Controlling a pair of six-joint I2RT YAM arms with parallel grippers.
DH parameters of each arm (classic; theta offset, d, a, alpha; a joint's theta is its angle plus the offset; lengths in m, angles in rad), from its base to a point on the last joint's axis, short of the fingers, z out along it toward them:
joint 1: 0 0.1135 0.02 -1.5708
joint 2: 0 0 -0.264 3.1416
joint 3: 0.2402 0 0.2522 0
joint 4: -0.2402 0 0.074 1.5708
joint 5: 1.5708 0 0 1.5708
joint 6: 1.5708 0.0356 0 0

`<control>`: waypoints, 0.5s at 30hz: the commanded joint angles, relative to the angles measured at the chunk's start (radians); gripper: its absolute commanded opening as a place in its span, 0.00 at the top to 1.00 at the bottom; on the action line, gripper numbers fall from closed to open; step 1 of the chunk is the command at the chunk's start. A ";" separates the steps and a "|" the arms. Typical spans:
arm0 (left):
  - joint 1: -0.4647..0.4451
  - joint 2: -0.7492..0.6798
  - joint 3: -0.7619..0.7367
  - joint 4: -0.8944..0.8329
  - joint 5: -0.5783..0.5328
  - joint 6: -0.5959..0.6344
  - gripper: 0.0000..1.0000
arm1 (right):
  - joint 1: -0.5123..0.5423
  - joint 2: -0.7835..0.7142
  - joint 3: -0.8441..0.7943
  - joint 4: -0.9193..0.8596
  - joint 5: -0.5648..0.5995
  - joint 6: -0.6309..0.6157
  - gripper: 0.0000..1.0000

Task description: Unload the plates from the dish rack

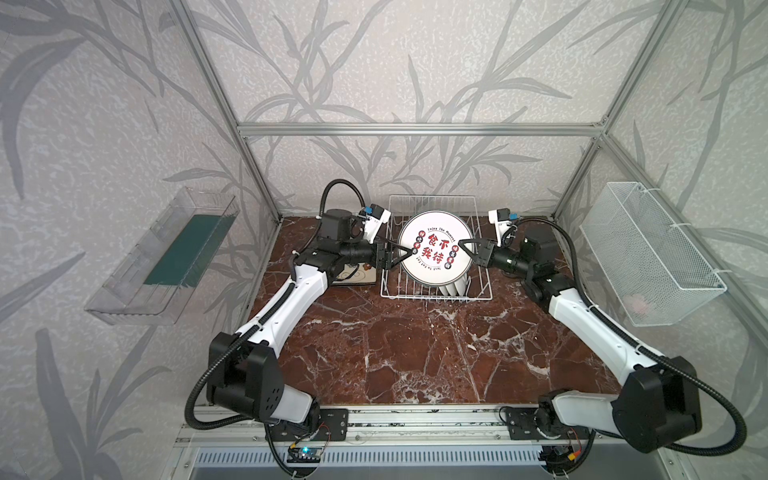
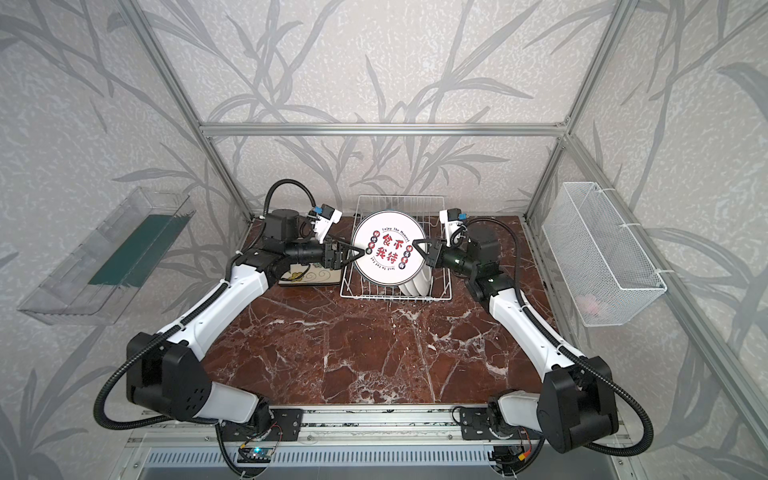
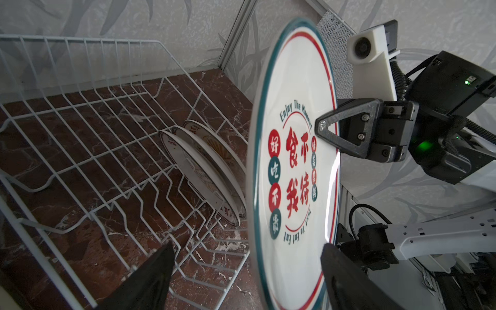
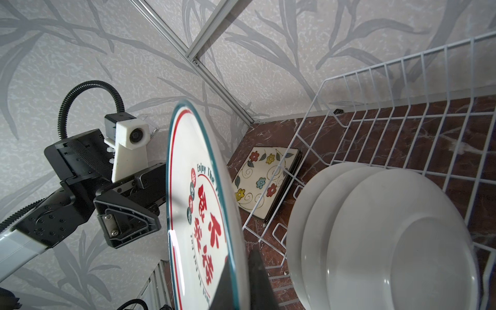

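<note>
Our right claw [image 1: 460, 243] is clamped on the right rim of a round plate [image 1: 434, 249] and holds it on edge above the dish rack [image 1: 432, 205], printed face toward the top views. Our left claw [image 1: 409, 251] sits at the opposite rim with its jaws spread wide, 1 finger on each side of the edge. We cannot tell whether either finger touches it.

The rack stands at the back of a red-brown marble table [image 1: 415, 353], inside a metal frame [image 1: 419, 129] and walls papered with grey leaves.

3 more plates [image 4: 389, 241] lean in the rack's front right slots, and in both top views the held plate covers most of them. A stack of square flowered plates [image 4: 264, 182] lies flat just left of the rack, largely under our left arm, so we cannot count them.

A clear tray [image 1: 166, 257] hangs on the left wall and a mesh basket [image 1: 648, 253] on the right wall. Something pink in the basket is too faint to name.
</note>
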 commanded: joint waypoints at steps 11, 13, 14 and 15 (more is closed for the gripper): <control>-0.016 0.025 0.016 0.059 0.105 -0.066 0.42 | 0.025 0.032 0.037 0.059 -0.049 0.011 1.00; -0.018 0.031 0.031 0.015 0.100 -0.037 0.47 | 0.026 0.034 0.042 0.062 -0.051 0.009 1.00; -0.020 0.034 0.038 -0.004 0.098 -0.024 0.48 | 0.026 0.035 0.044 0.061 -0.052 0.006 1.00; -0.021 0.038 0.043 -0.017 0.095 -0.016 0.49 | 0.027 0.037 0.046 0.061 -0.053 0.006 1.00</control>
